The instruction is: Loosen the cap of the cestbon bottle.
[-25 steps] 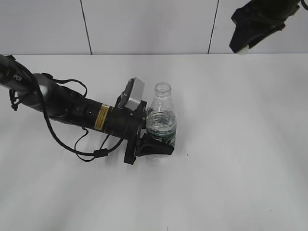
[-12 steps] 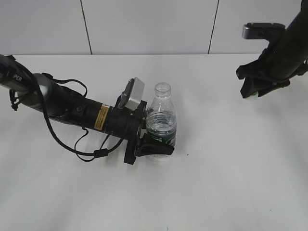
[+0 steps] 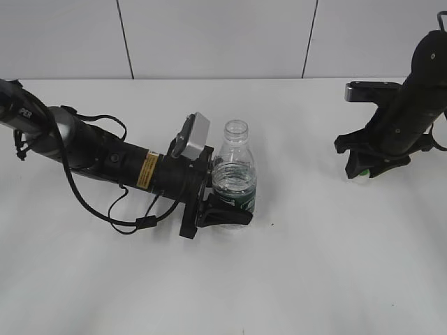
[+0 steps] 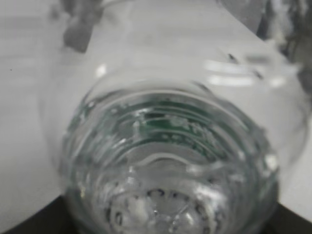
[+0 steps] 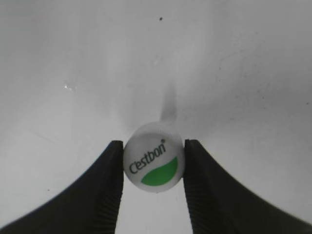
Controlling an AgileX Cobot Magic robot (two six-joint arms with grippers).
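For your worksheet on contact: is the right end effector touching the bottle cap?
Touching. The right wrist view shows the cap squeezed between both fingers of the right end effector, with no gap on either side.

Black tubular left arm point(image 3: 105, 157), grey elbow section, yellow warning label, looped black cables, silver wrist camera box point(image 3: 193, 135). Matte black right arm point(image 3: 408, 115); ribbed black fingers point(image 5: 109, 187).

- You're looking at a robot test bench, probably a lab: a plain white table point(image 3: 314, 279) carries nothing homely.
- Behind the table, a bare wall point(image 3: 209, 35) of pale panels with dark seams.
- Exposed cables point(image 3: 105, 202) trail beside the table-mounted arm.
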